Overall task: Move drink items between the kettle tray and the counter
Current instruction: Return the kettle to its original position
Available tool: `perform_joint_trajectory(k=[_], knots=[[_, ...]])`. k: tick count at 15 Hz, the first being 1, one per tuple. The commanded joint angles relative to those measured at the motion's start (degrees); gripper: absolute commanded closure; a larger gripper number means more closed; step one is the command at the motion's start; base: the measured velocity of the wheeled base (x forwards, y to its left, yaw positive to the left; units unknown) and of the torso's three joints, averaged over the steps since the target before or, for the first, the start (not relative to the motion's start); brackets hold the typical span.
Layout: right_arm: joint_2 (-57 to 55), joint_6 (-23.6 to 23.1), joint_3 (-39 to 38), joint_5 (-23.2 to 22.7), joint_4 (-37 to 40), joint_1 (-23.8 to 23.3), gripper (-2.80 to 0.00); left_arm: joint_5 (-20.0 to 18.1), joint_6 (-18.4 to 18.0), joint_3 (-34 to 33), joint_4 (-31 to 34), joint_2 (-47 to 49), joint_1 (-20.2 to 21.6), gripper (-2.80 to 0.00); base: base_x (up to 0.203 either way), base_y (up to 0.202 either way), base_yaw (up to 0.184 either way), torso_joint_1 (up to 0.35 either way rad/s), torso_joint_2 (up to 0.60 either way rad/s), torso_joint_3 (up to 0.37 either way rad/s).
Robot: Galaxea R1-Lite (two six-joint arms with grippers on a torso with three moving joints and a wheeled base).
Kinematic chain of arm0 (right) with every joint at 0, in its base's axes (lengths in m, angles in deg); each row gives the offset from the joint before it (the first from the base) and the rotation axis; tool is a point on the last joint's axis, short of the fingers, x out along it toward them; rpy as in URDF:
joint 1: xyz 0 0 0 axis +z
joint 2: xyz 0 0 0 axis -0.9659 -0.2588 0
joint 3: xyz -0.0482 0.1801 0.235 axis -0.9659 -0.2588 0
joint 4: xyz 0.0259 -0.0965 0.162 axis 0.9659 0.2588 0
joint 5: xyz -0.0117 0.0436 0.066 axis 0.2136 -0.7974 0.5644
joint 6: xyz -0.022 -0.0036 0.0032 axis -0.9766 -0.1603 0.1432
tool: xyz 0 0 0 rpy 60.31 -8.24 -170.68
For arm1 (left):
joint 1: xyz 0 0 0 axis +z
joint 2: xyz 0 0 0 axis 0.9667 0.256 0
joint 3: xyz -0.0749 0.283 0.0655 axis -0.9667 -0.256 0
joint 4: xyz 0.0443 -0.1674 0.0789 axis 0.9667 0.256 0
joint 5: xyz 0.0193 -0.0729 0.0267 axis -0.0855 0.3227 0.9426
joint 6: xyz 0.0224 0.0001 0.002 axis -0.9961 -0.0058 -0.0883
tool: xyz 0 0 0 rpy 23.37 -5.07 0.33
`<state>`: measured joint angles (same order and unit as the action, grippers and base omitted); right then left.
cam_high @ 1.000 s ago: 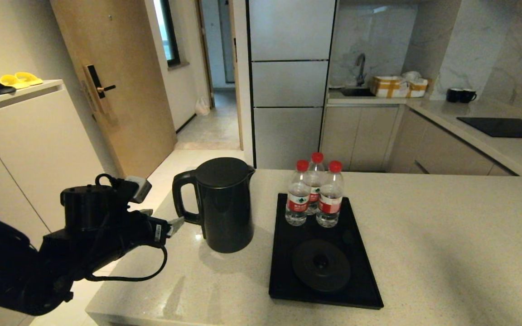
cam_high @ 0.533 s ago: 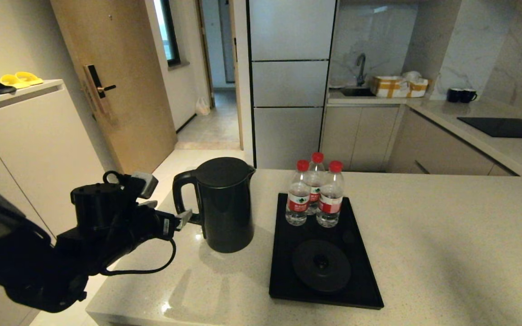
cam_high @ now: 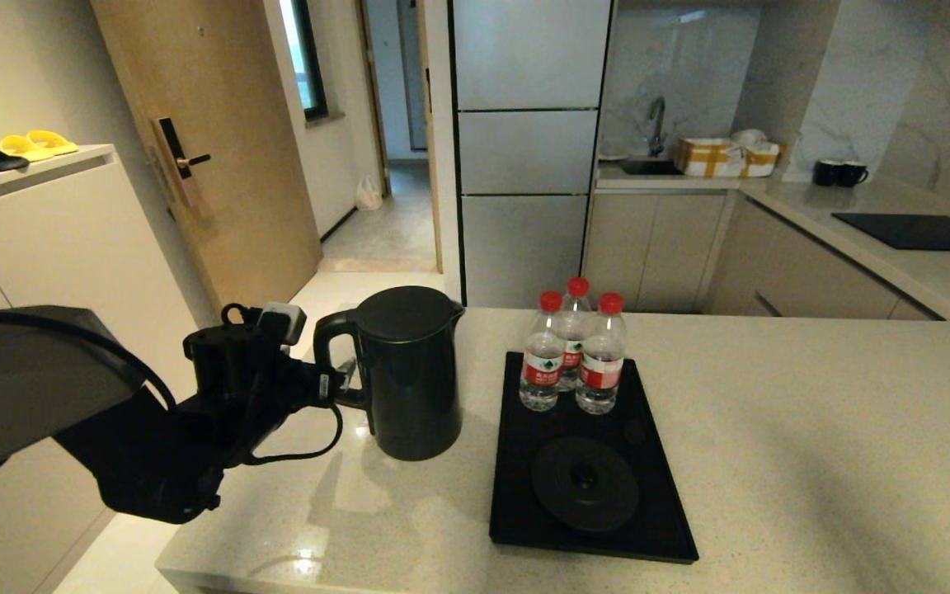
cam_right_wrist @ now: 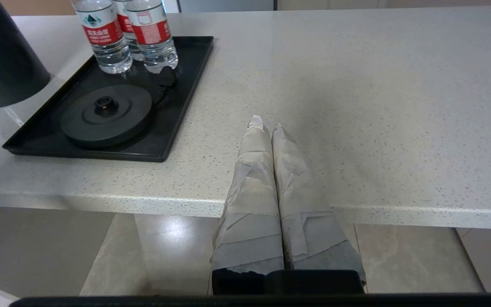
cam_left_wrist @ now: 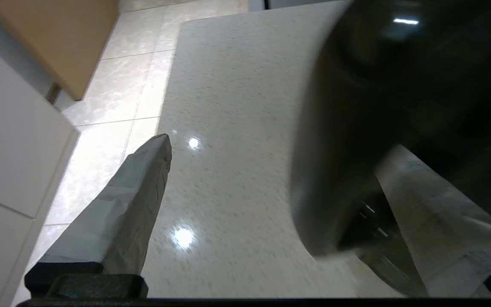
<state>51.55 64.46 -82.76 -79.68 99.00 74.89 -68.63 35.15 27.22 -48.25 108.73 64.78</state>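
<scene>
Left of centre, I have the left gripper (cam_high: 341, 381) spread around the kettle (cam_high: 409, 371) handle; right gripper (cam_right_wrist: 267, 128) pressed together.

The kettle (cam_high: 409, 371) is glossy black all over, lid and handle alike. It stands on a light beige worktop (cam_high: 813, 429) flecked with fine dark speckles and polished enough to throw back bright spots of light. At 3 o'clock from the kettle lies the matte black tray (cam_high: 516, 511), with a round black base disc (cam_high: 585, 483) on it. At the tray's 12 o'clock end, three clear bottles (cam_high: 572, 351) have red caps and red-and-white labels. The left gripper (cam_high: 341, 381) is black, with fingers (cam_left_wrist: 139, 200) wrapped in pale grey tape. The right gripper (cam_right_wrist: 267, 123) has fingers (cam_right_wrist: 249, 192) taped the same greyish white.
</scene>
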Motion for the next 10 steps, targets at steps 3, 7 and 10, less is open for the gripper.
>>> perform_joint_trajectory(k=[3, 7, 10], knots=[[0.02, 0.0, -0.01, 0.02, 0.05, 0.02, 0.0, 0.5, -0.14, 3.27, -0.35, 3.88, 0.02, -2.8, 0.0, 0.0, 0.0, 0.0, 0.0, 0.0], [0.02, 0.0, -0.01, 0.02, 0.05, 0.02, 0.0, 0.52, -0.14, 4.98, -0.04, 4.63, -0.07, -2.8, 0.0, 0.0, 0.0, 0.0, 0.0, 0.0], [0.02, 0.0, -0.01, 0.02, 0.05, 0.02, 0.0, 0.65, -0.14, 6.68, 0.11, 5.21, -0.07, 0.0, 0.0, 0.0, 0.0, 0.0, 0.0, 0.0]])
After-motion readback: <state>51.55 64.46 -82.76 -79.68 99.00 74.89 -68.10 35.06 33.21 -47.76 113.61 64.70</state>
